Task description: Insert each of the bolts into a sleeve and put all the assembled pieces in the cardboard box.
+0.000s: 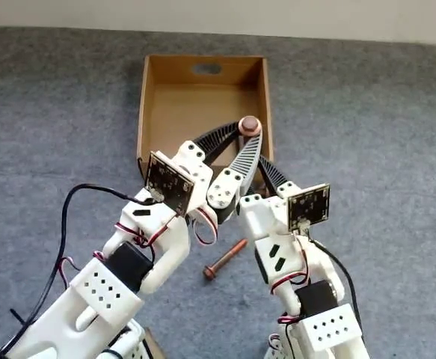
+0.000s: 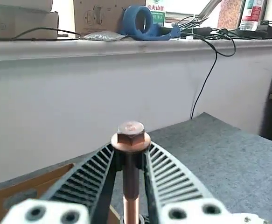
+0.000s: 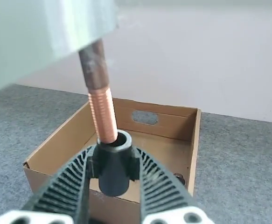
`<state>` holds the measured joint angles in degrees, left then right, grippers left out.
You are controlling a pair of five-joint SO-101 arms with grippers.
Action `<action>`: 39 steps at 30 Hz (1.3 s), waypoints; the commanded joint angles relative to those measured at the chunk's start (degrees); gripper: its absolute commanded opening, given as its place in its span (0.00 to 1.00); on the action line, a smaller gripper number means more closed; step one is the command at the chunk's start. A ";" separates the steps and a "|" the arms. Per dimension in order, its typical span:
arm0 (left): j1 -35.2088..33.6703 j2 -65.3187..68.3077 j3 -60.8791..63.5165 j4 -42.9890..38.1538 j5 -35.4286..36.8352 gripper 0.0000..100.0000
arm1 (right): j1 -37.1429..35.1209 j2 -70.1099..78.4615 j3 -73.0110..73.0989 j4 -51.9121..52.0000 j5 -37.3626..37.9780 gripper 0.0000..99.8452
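risk, misalignment: I judged the bolt point(image 3: 101, 112) to be only just entering the mouth of the sleeve point(image 3: 113, 170). If the two arms sat off axis when I pushed, the thread could bind on the rim and lever the sleeve out of its grip.
risk, drop: the two parts met above the front right wall of the cardboard box point(image 1: 146, 112), at upper centre of the high frame. A slip there could have sent a part onto the bench point(image 1: 53, 112) instead of inside.
risk, crowding: the finger sets crossed close together at the joint, so any sideways correction could have knocked one against the other.
left pincer point(image 2: 131, 151): closed on the bolt's shank just under the hex head, fingers apart by no more than the shank, head facing the high camera.
right pincer point(image 3: 113, 156): clamped around the dark sleeve, its open end turned toward the bolt's threaded tip.
second bolt point(image 1: 225, 259): lay loose on the bench at lower centre of the high frame, between the two arms, not yet sleeved.
box contents: I noted a small dark item point(image 3: 177, 178) near a corner but could not tell what it was.
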<state>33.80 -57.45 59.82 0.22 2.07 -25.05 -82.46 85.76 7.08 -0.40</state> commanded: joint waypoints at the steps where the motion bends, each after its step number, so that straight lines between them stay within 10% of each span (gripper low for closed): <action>1: 0.40 0.13 -1.45 -2.02 -0.35 0.01 | 0.75 -0.66 -0.48 -1.10 -0.44 0.01; 39: 0.22 10.07 -6.99 1.14 -0.35 0.01 | 0.75 -0.66 1.19 -1.45 -0.44 0.01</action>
<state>33.89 -47.43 56.57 -2.42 2.07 -24.79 -82.37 87.43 7.08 -0.40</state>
